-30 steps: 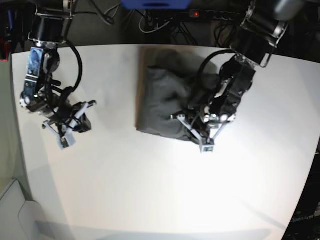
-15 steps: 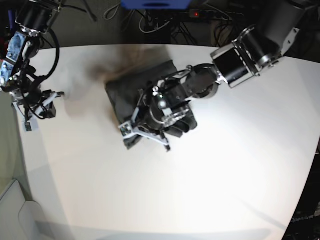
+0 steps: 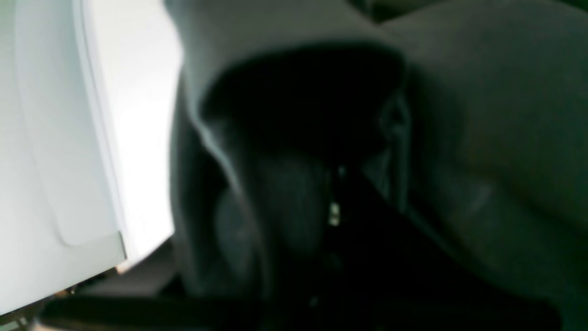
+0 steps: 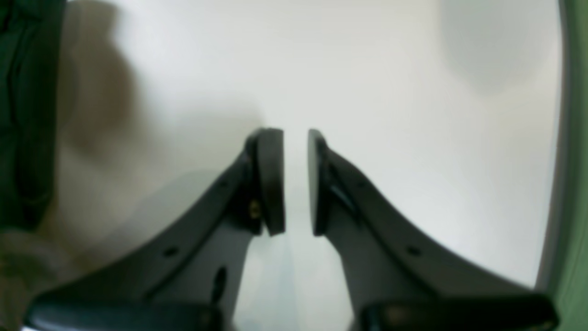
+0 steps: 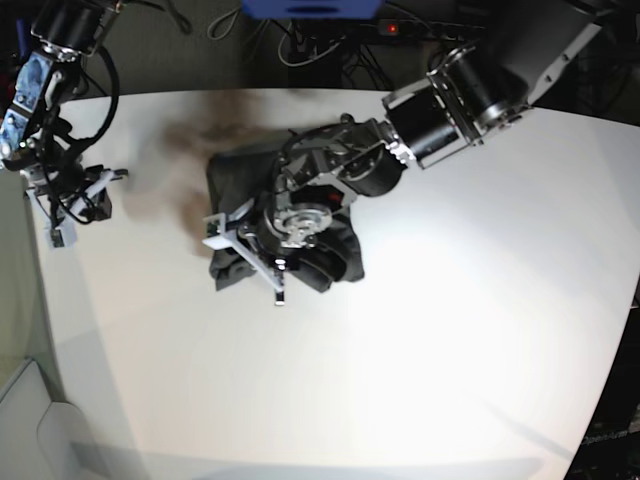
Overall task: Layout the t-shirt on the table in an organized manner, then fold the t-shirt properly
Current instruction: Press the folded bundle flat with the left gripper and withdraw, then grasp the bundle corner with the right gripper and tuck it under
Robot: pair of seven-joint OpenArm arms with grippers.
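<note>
The dark grey t-shirt lies bunched in a crumpled heap left of the table's middle. My left arm reaches across from the far right. Its gripper is down on the heap's front edge and seems shut on the cloth. Blurred folds of the t-shirt fill the left wrist view and hide the fingers. My right gripper hovers near the table's far left edge, apart from the shirt. In its wrist view the right gripper has its pads a narrow slit apart, with nothing between them over the bare table.
Cables and a power strip run behind the table's far edge. A white panel sits off the table's near left corner and also shows as a white panel in the left wrist view. A dark shape edges the right wrist view.
The left arm has swung left and dragged the t-shirt from the far middle toward the left, bunching it. The right arm has drawn back to the far left edge.
</note>
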